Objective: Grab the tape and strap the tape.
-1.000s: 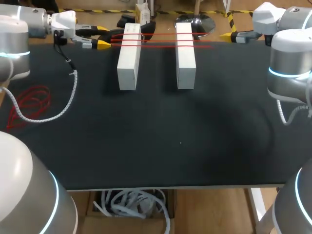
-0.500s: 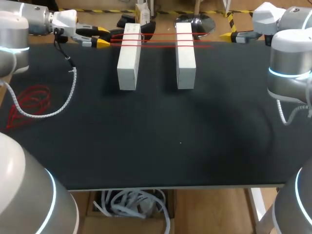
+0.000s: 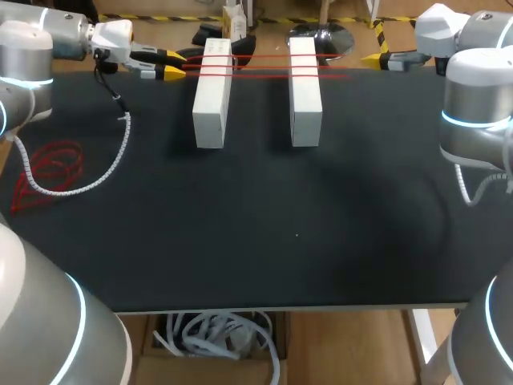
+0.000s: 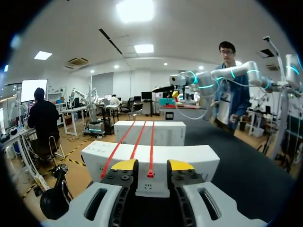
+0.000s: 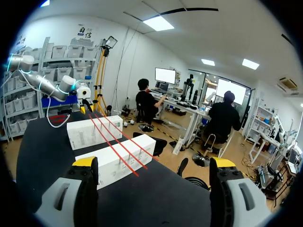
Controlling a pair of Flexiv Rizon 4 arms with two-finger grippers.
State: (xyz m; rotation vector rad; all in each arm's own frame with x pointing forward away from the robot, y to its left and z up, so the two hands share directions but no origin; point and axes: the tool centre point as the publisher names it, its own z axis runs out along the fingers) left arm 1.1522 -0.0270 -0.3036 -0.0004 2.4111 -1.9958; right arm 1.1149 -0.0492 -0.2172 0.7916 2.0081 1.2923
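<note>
Two white blocks point(image 3: 212, 92) point(image 3: 304, 88) stand side by side at the back of the black table. Three red straps point(image 3: 264, 66) lie across both of them. My left gripper point(image 3: 172, 64) is at the straps' left ends, level with the left block's top. In the left wrist view the near block point(image 4: 94, 156) lies just ahead of this gripper point(image 4: 152, 165). The head of the middle strap point(image 4: 150, 174) sits in the narrow gap between the fingers, touching neither; the gripper is partly open and closing. My right gripper point(image 3: 377, 58) hangs at the back right, wide open point(image 5: 154, 163) and empty, facing the blocks point(image 5: 118, 161).
A loose heap of red straps point(image 3: 48, 172) lies at the table's left edge. The left arm's white coiled cable point(image 3: 112, 160) hangs over the table beside it. Bare black tabletop point(image 3: 296, 233) stretches from the blocks to the front edge.
My left gripper has moved right, up to the straps' ends, and its fingers have drawn closer together. The right arm has not moved.
</note>
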